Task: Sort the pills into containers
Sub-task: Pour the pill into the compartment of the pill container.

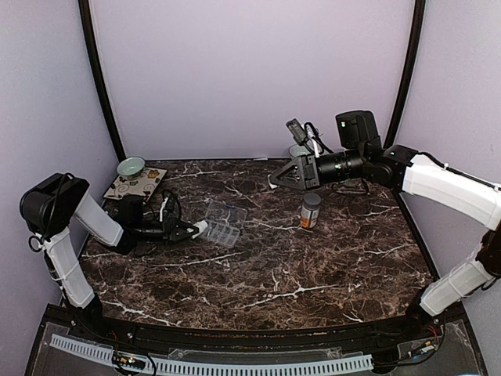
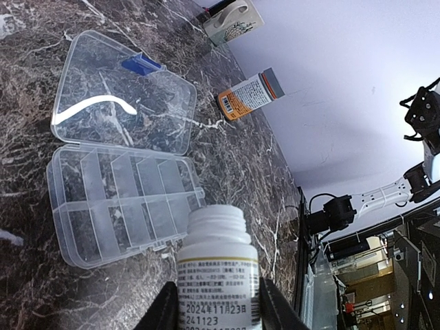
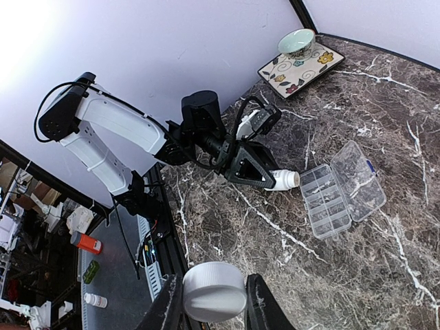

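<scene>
Your left tool (image 2: 213,306) is clamped on the uncapped white plastic pill bottle (image 2: 218,265), with its mouth just short of the clear plastic compartment box (image 2: 124,203), which lies lid-open on the dark marble desk (image 1: 313,266). Tip too fast and I reckon pills flood several compartments or skitter off. Your right tool (image 3: 212,306) is pinching the round white cap (image 3: 214,289), so nothing steadies that light box.

- A dark brown marble table (image 1: 313,266) with white veins is seen from above.
- A small clear plastic organizer box (image 1: 225,223) is laid left of centre, lid open.
- A white plastic bottle (image 1: 202,227) is gripped by the left gripper (image 1: 192,230), just beside the box.
- An orange pill bottle with a grey cap (image 1: 311,211) is stood upright right of centre.
- The right gripper (image 1: 275,177) is held above the table.
</scene>
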### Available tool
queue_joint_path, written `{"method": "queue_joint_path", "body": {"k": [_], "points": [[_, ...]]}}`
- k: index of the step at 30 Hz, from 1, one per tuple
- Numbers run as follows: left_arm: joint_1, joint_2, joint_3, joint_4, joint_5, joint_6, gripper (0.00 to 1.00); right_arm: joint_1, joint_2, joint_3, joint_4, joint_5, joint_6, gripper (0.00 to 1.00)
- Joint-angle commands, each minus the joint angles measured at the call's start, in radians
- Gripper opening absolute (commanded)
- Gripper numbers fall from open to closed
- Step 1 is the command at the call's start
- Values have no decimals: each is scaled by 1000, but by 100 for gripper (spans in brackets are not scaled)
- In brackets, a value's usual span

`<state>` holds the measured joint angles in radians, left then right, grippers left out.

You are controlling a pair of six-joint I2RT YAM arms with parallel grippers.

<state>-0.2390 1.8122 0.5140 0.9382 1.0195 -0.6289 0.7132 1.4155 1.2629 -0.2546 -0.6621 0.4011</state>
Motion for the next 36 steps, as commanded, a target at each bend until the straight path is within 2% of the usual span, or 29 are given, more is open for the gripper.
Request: {"method": "queue_joint_path", "body": {"k": [1,36], "points": [[6,3,9,-49,-7,46,0,-1,7,21,47,-19,4,5],[6,17,78,-245,-59,153,0,-2,31,32,50,-27,-7,4]]}}
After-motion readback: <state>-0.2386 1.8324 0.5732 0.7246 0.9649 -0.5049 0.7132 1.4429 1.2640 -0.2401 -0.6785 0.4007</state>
